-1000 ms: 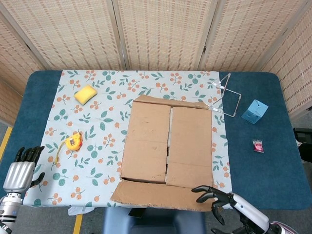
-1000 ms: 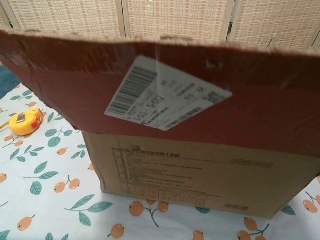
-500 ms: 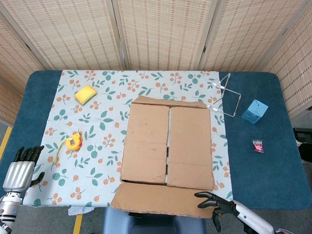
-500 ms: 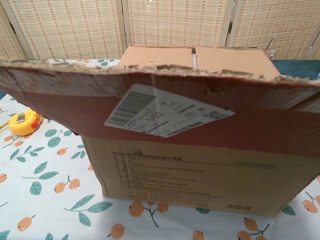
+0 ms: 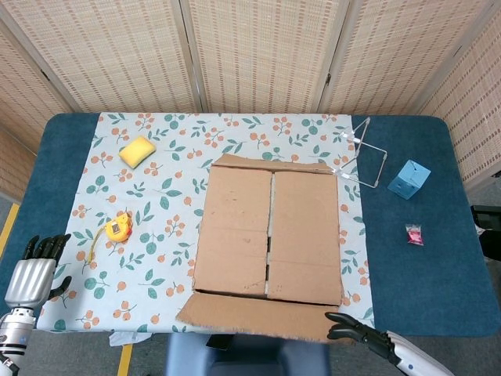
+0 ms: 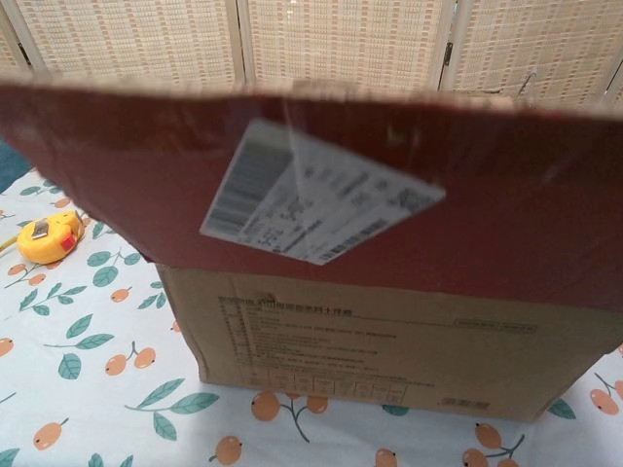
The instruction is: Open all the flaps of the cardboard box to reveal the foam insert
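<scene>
Head view showed your right hand (image 5: 368,338) with fingers spread, at the near right corner of the cardboard box; whether its fingertips touched the flap edge could not be told. Your left hand (image 5: 33,270) stood well to the left of the box, at the table edge, fingers apart and upright, gripping nothing.

The box sat on the floral cloth (image 5: 156,180), right of the tape measure (image 5: 118,228) and the yellow sponge (image 5: 138,151). Its near flap (image 5: 254,316) was folded out toward you; the two long inner flaps (image 5: 235,231) lay closed, meeting along a centre seam (image 5: 270,235). A strip of white foam insert was visible through the seam.

Judged handling: the flaps were light, stiff corrugated board with torn edges, liable to spring back on their creases. You should take hold at the free edge along the seam, hooking fingertips underneath; the box itself looked light enough to shift if pulled hard.

Against the frame one second earlier, your right hand had drawn back to the near flap's right edge. In the chest view, the near flap (image 6: 311,185) had dipped half a second ago, exposing the box top, and had risen again to hide it.
</scene>
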`<state>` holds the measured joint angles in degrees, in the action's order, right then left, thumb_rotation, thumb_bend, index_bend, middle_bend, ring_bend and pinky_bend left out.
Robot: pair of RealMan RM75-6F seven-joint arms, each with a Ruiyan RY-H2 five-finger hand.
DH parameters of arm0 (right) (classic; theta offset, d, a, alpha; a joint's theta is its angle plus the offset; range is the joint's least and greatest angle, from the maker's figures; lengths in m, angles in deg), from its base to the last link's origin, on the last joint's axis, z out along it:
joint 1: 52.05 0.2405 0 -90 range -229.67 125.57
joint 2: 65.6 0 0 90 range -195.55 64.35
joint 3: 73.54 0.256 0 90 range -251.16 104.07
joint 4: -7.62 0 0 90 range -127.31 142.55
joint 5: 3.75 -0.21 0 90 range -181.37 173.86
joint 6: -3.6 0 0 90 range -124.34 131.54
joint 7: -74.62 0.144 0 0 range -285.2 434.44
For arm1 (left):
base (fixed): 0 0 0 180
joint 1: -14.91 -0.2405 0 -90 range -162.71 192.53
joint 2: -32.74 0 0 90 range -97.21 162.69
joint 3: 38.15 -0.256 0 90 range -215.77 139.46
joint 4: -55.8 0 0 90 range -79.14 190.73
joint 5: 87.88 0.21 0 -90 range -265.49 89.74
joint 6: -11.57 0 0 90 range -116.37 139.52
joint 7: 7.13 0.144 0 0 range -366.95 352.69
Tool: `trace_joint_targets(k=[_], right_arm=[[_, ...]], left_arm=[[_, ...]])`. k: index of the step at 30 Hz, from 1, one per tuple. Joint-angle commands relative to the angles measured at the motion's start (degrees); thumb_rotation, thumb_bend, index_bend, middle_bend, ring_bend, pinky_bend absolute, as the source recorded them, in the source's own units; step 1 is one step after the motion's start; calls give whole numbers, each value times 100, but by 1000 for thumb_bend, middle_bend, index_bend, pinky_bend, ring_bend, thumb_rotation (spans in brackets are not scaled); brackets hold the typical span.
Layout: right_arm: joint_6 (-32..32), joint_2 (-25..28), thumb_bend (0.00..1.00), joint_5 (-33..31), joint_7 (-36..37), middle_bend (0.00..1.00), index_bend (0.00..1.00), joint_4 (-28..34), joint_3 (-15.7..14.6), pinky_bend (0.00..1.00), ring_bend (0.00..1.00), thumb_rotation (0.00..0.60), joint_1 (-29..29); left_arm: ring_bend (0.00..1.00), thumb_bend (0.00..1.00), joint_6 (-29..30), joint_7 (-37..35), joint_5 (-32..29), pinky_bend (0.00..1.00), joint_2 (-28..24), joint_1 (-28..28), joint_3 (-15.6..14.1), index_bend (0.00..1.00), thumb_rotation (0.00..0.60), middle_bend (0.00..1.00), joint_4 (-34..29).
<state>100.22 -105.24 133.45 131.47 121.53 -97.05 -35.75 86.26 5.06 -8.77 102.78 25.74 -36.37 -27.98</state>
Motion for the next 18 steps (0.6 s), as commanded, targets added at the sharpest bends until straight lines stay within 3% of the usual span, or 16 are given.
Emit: trace_joint_targets(k=[1, 6, 12, 18], right_arm=[[451, 150, 389, 358, -193, 0, 66, -143, -90, 118, 154, 555, -179], [753, 133, 388, 467, -302, 0, 59, -290, -126, 118, 151, 554, -332], [823, 71, 389, 121, -497, 17, 58, -208, 3, 89, 163, 551, -389], [187, 58, 389, -482, -1731, 26, 190, 251, 611, 46, 168, 549, -203]], left_arm=[[141, 368, -17, 6, -10, 76, 8, 8, 0, 92, 600, 147, 5], [141, 368, -35, 41, -23, 76, 27, 18, -1, 93, 600, 147, 15], [141, 368, -49, 61, -23, 76, 39, 26, -10, 93, 600, 147, 15], [141, 367, -41, -14, 1, 76, 7, 24, -15, 93, 600, 147, -6]])
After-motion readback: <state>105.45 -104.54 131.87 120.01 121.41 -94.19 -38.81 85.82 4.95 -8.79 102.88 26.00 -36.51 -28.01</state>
